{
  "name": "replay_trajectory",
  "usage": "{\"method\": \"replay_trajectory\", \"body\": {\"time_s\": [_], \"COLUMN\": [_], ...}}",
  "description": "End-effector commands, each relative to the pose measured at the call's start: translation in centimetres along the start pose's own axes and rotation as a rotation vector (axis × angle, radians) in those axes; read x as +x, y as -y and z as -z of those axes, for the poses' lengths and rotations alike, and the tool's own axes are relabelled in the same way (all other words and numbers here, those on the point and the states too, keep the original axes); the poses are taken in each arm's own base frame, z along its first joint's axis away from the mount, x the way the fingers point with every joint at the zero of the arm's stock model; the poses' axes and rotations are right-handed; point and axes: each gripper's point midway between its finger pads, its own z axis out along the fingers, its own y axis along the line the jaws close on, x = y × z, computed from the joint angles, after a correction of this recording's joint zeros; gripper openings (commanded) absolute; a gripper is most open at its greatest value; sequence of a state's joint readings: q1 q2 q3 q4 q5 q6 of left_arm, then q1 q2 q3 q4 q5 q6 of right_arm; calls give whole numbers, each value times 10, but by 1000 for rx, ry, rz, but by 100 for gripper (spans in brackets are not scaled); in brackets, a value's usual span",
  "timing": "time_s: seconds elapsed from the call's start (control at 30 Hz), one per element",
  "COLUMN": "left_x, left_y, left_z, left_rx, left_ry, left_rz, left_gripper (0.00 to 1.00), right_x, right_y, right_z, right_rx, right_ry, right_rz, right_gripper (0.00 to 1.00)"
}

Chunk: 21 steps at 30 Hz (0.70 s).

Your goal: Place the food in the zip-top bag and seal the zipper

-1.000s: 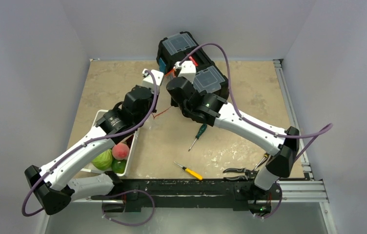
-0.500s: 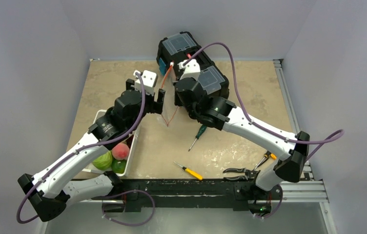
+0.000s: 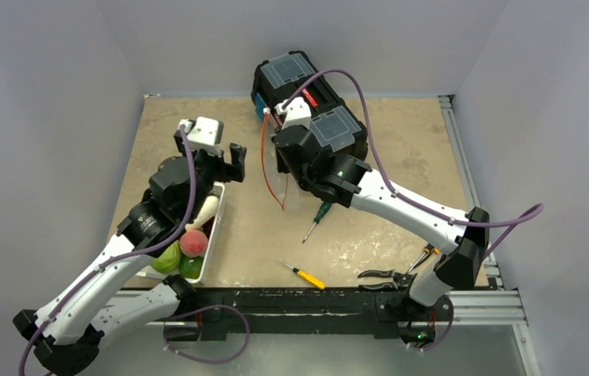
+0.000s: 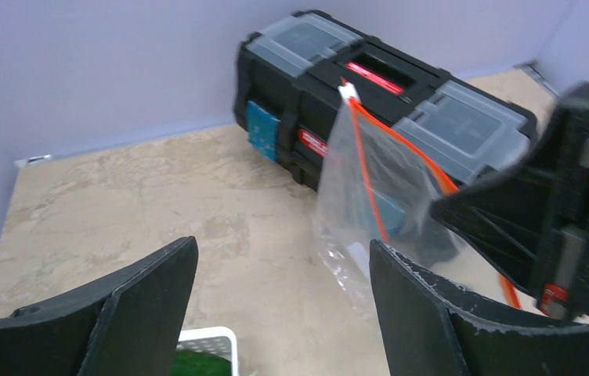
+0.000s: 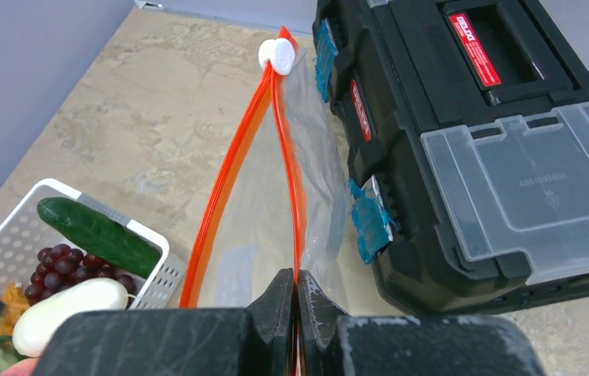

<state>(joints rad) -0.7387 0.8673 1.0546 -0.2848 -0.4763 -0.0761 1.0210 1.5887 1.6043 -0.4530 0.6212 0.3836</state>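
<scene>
The clear zip-top bag (image 3: 277,174) hangs in front of the toolbox, its mouth gaping. My right gripper (image 5: 297,274) is shut on one side of the orange-red zipper (image 5: 292,180); the other side (image 5: 221,204) bows away, and the white tab (image 5: 280,56) sits at the far end. My left gripper (image 3: 211,155) is open and holds nothing, to the left of the bag and above the far end of the basket; the bag (image 4: 362,204) shows just past its right finger (image 4: 409,298). The food lies in the white basket (image 3: 218,221): peach (image 3: 193,243), cabbage (image 3: 166,257), radish (image 5: 68,305), cucumber (image 5: 95,231), grapes (image 5: 72,266).
A black toolbox (image 3: 307,94) stands at the back, right behind the bag. A green-handled screwdriver (image 3: 316,219), a yellow-handled screwdriver (image 3: 303,274) and pliers (image 3: 389,272) lie on the table toward the front right.
My left gripper opened, let go of the bag's mouth and swung left toward the basket. The right gripper kept its hold and the bag now hangs from it alone.
</scene>
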Motion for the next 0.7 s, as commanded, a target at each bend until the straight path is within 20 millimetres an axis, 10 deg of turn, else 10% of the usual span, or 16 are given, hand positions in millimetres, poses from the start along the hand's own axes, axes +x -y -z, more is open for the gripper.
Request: {"method": "replay_trajectory", "body": {"time_s": [0.0, 0.4, 0.53, 0.67], "left_x": [-18, 26, 58, 38], "left_y": [-36, -100, -94, -82], "left_z": [-1, -42, -68, -71], "left_rx": [-94, -364, -342, -292], "left_ry": [90, -39, -98, -108], "left_rz": [110, -6, -51, 57], "left_gripper": [80, 82, 92, 100], "right_x": [-18, 19, 10, 17], "right_y": [-10, -20, -34, -34], "right_z": [-2, -15, -17, -22], "right_rx": [-34, -112, -143, -117], "right_ry": [45, 13, -30, -65], "right_rz": [46, 135, 153, 126], "right_gripper": [0, 0, 0, 0]}}
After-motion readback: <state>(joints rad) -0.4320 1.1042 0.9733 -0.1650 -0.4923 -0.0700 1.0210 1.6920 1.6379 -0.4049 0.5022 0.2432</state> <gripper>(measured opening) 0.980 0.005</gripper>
